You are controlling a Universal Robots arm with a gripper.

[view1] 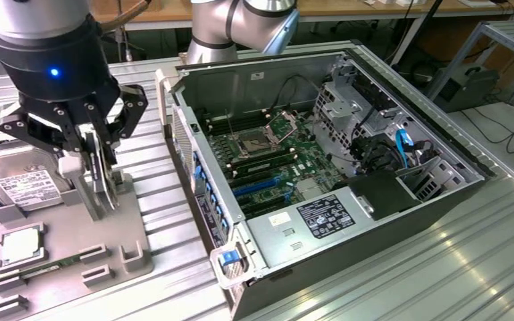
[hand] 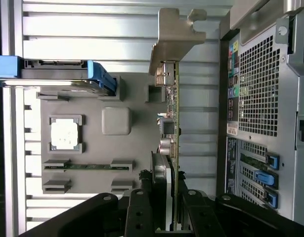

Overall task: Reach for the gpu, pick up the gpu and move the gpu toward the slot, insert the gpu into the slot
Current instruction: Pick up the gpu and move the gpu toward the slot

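— Black jointed pincer (view1: 99, 167) on the arm's dark wrist sits closest, hanging over the grey moulded holder tray (view1: 61, 267) on the ribbed metal counter (view1: 471, 267). What has it got?

— Its jaws are drawn partway in, one against each face of the gpu (view1: 108, 182), the thin green-brown circuit card with a silver metal end bracket (hand: 174, 42). I read that as a grip on the card, not a hover.

— And the card itself?

— Standing on edge in the jaws, already lifted out and held above the tray. It's directly under the pincer, with no gap between them. The wrist view has the jaws on the end away from the bracket.

— Long axis?

— In the exterior view, roughly 11 to 5 o'clock, alongside the rear wall (view1: 195, 167) of the open dark-grey computer case.

— The slot?

— The long narrow blue plastic slot (view1: 259, 184) on the green motherboard (view1: 306, 164) lies at about 3 o'clock from the pincer, well apart, beyond that wall. It runs about 8 to 2 o'clock, so I'd judge it crosswise to the card.
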